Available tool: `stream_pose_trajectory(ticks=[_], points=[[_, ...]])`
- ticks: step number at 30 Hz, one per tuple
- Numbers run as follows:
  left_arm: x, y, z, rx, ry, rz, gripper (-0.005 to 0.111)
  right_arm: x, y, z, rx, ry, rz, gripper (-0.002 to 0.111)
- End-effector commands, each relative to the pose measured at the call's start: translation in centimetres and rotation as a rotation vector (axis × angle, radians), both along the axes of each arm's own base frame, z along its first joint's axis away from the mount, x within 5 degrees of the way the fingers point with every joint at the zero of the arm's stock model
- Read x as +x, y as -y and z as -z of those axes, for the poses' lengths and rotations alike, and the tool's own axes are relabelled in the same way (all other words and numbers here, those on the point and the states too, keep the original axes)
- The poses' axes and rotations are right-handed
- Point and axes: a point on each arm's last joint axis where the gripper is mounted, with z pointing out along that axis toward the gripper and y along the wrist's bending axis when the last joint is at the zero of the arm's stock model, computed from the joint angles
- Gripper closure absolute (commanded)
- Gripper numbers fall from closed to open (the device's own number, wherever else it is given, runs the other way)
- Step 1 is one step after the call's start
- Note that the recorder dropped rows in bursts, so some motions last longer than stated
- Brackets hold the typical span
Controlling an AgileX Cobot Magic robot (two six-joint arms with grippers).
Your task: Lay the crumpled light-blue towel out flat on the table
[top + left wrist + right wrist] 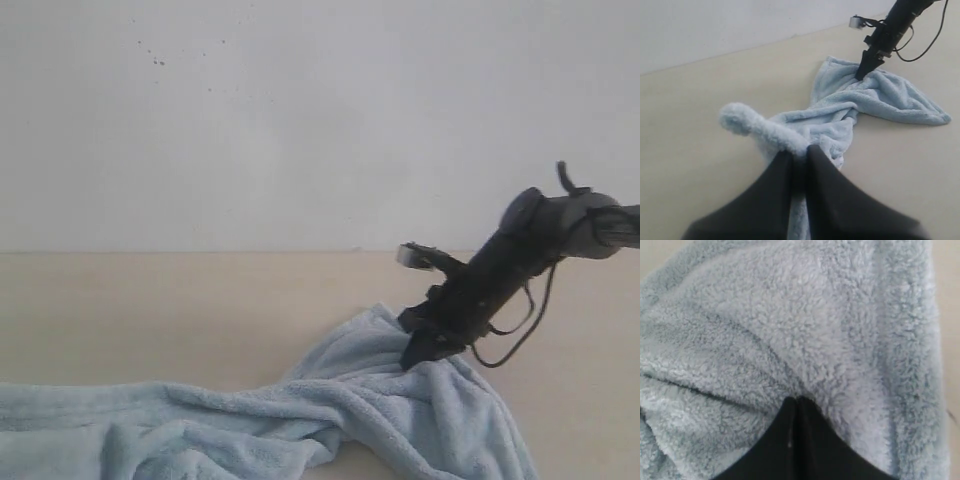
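Outside, the towel (400,420) is seen twisted on the bench (150,300), peaked under the right pincer (420,352). Left wrist: a fold is clenched by the left pincer (799,152). Right wrist: towel only touched by shut, empty tips. Step judged: spreading; right pincer to open next.

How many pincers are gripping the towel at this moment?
1. The left pincer pinches the twisted stretch of the towel; the right pincer only touches its wider end.

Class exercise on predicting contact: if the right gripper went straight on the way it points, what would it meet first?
The towel: the right gripper points down into its folds, tips touching; the table likely lies just beneath.
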Motion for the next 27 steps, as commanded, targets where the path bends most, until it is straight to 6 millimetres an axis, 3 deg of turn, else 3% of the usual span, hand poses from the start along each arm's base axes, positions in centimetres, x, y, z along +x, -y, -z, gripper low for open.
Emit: stream_pose_trajectory(ticks=[1,6,14,15,17,19,22,24,27], points=[[-0.1,0.1,0.0,-0.005,0.002,0.012,0.098,-1.0,5.6,0.4,-0.075,-0.034,0.036,0.108],[-0.1,0.1,0.0,-0.005,0.002,0.024,0.098,-1.1,7.9,-4.8,-0.006,0.065,0.113,0.108],[-0.3,0.2,0.0,-0.005,0.009,0.075,0.098,-3.5,7.7,-13.0,0.067,0.141,0.106,0.108],[-0.3,0.2,0.0,-0.005,0.011,0.081,0.098,-4.1,7.9,-13.1,0.032,0.133,0.102,0.108],[-0.5,0.2,0.0,-0.004,0.017,0.098,0.098,-7.2,8.9,-13.1,-0.103,0.079,0.079,0.108],[-0.6,0.2,0.0,0.003,0.021,0.125,0.098,-11.9,9.1,-11.0,-0.157,0.012,0.108,0.108],[-0.7,0.2,0.1,0.011,0.015,0.16,0.098,-16.5,8.8,-8.7,-0.194,0.016,0.119,0.108],[-0.9,0.3,0.4,0.023,-0.012,0.184,0.098,-18.9,8.0,-7.8,-0.22,0.044,0.118,0.102],[-1.0,0.3,0.6,0.031,-0.033,0.193,0.098,-21.5,6.7,-6.4,-0.275,0.082,0.056,0.079]])
